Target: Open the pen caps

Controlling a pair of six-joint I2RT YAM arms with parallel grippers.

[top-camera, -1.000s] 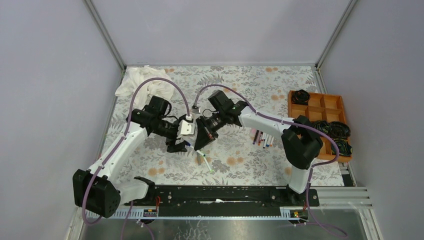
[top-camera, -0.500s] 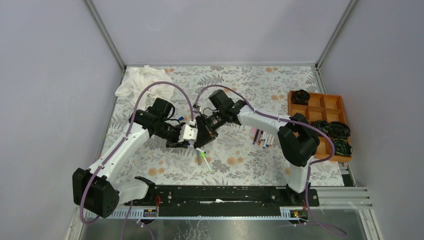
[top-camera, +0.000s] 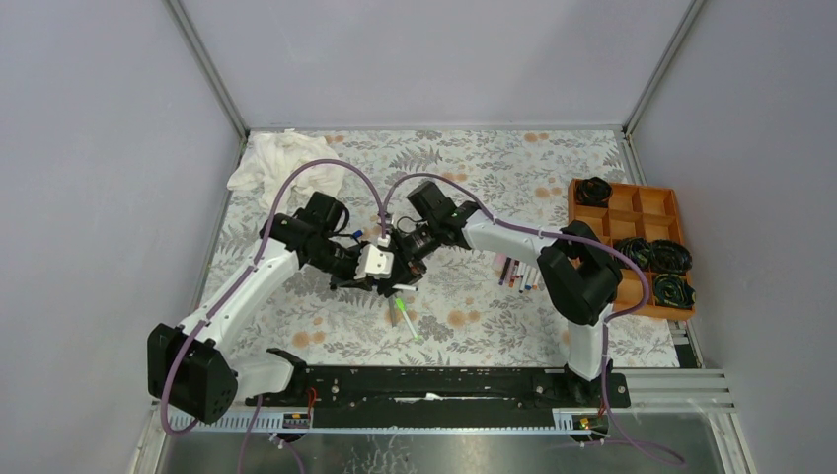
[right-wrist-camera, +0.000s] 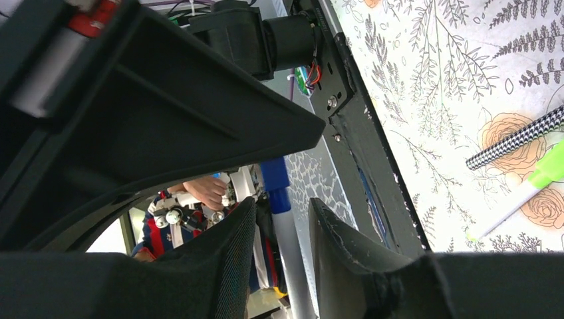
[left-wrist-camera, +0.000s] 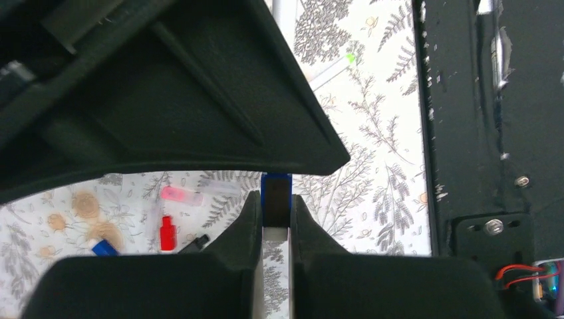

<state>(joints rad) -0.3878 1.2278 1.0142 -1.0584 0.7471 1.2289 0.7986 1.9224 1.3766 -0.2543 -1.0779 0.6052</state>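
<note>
A white pen point(left-wrist-camera: 276, 238), its blue cap point(left-wrist-camera: 276, 193) on, sat clenched in the left gripper point(left-wrist-camera: 275, 203); the right gripper point(right-wrist-camera: 281, 211) held its jaws parted around the barrel.

Stretched from near left corner of tabletop point(top-camera: 474, 306) toward its middle with white-and-black left robot arm point(top-camera: 242, 291), wrist turned rightward. Clamped with black two-finger left gripper point(left-wrist-camera: 276, 206) on thin white pen with blue cap point(left-wrist-camera: 276, 189), fingers pressing both sides. Folded in from near right edge with white-and-black right robot arm point(top-camera: 513, 240), wrist pointing leftward. Met tip to tip over tabletop middle. Parted at black two-finger right gripper point(right-wrist-camera: 282, 212): jaws either side of same pen, slim gaps showing.
</note>
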